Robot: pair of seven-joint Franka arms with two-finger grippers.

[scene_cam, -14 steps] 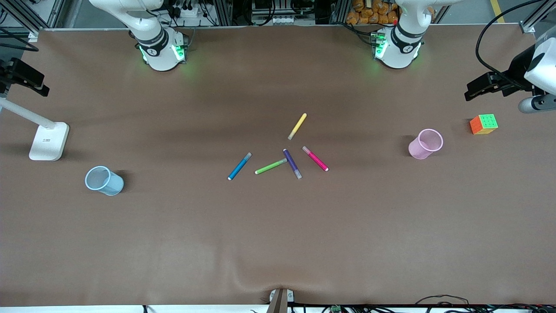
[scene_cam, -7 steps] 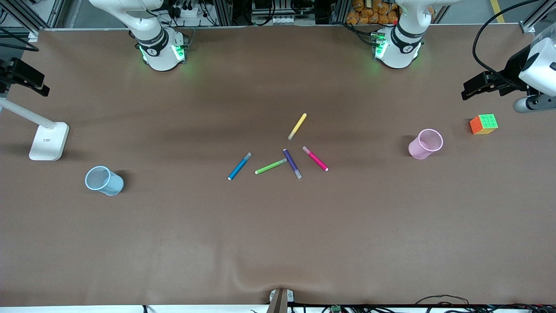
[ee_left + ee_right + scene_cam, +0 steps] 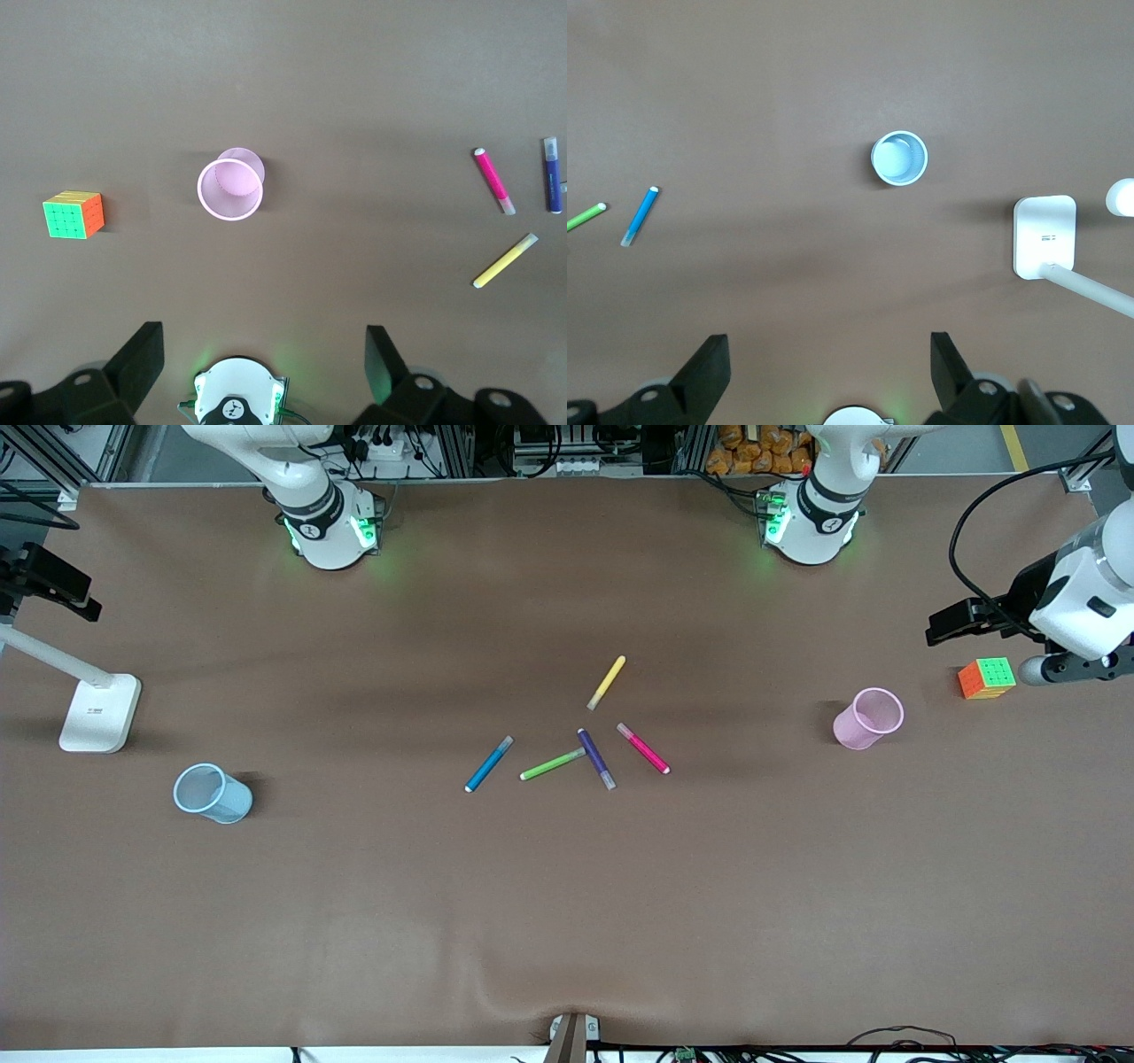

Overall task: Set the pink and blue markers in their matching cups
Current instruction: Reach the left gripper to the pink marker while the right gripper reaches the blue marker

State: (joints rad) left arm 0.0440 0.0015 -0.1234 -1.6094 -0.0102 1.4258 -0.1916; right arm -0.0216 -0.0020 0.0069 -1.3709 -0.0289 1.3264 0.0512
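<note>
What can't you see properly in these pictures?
- Right gripper: partly out of the front view past its edge; the right wrist view cuts off all but its open jaws.
- Lamp: head cut off by the front view's edge.
- Blue marker: outside the left wrist view.
- Pink marker: outside the right wrist view.

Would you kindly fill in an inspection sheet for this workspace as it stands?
Surface: brown table, slight wrinkle at the front edge.
Job's things: pink marker and blue marker lie mid-table; pink cup toward the left arm's end, blue cup toward the right arm's end, both upright, empty.
Clutter: yellow marker, green marker, purple marker, puzzle cube, white lamp base.
Grippers: left gripper open, high above the pink cup; right gripper open, above the blue cup.
Cables: black cable on the left arm.
Surroundings: equipment along the table edge.
</note>
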